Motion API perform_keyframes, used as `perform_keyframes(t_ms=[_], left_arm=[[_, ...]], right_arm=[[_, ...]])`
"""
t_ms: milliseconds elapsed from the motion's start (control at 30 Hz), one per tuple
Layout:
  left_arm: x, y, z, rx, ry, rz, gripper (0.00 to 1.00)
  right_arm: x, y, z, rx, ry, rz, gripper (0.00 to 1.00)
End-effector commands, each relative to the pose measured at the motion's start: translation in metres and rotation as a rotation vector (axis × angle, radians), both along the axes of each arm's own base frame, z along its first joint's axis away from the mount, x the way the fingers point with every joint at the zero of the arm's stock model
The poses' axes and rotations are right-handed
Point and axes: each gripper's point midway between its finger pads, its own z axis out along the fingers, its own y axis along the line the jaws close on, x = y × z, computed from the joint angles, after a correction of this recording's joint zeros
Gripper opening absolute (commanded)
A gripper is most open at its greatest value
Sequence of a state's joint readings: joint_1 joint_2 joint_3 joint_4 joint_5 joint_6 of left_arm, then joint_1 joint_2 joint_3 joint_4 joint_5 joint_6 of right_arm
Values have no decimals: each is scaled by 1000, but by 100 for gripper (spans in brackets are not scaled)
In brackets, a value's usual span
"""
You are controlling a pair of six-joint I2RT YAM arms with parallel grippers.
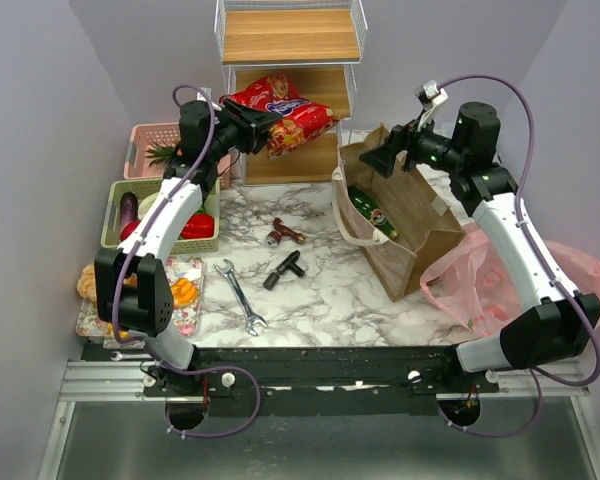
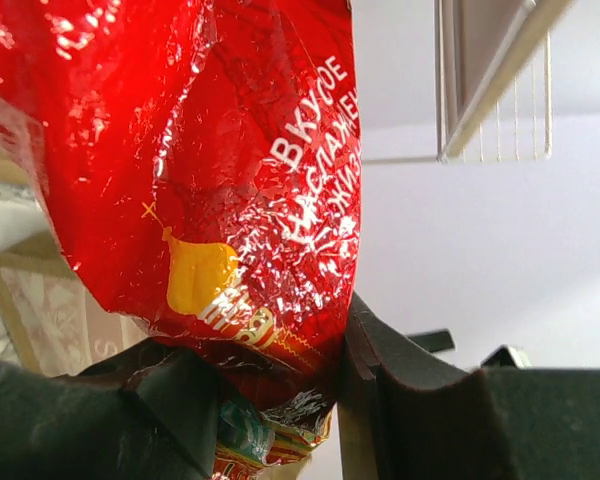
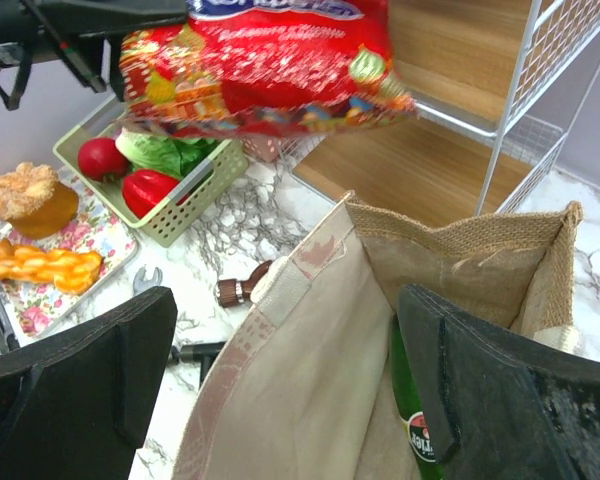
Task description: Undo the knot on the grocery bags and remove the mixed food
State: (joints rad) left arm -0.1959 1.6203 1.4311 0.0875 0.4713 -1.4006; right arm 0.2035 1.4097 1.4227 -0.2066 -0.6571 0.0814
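My left gripper (image 2: 280, 390) is shut on the lower edge of the red crinkly snack packet (image 2: 210, 180). It holds the packet (image 1: 285, 112) in the air in front of the shelf's middle level. The brown jute bag (image 1: 410, 230) stands upright at centre right with a green bottle (image 1: 372, 212) inside. My right gripper (image 1: 385, 160) hovers open over the bag's mouth. In the right wrist view the bag's wall (image 3: 330, 380) lies between its jaws, with the bottle (image 3: 410, 420) beside the right finger. The pink plastic bag (image 1: 480, 280) lies slack to the right of the jute bag. The knot is out of view.
A green basket (image 1: 160, 215) at left holds eggplant, red vegetables and lettuce. A pink basket (image 1: 155, 145) stands behind it. The floral tray (image 1: 185, 305) carries a bun and orange pieces. A wrench (image 1: 242, 297) and small tools lie mid-table. The wire shelf (image 1: 290, 40) stands at the back.
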Motion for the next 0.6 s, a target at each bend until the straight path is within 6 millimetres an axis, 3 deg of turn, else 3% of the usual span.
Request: perform_keyframes(t_ms=[0,167,267,567], left_arm=[[33,-5,61,-167,-156,160,0],[66,-17,75,-219,-167,242,0],[83,-16,72,-275,-98,353,1],[110,-32,45,-301,19,538,0]], right_arm=[[3,3,4,-7,0,35,99],[3,5,3,-32,9,58,99],[2,2,4,-45,1,40,99],[-5,-6,2,-80,-11,12,99]])
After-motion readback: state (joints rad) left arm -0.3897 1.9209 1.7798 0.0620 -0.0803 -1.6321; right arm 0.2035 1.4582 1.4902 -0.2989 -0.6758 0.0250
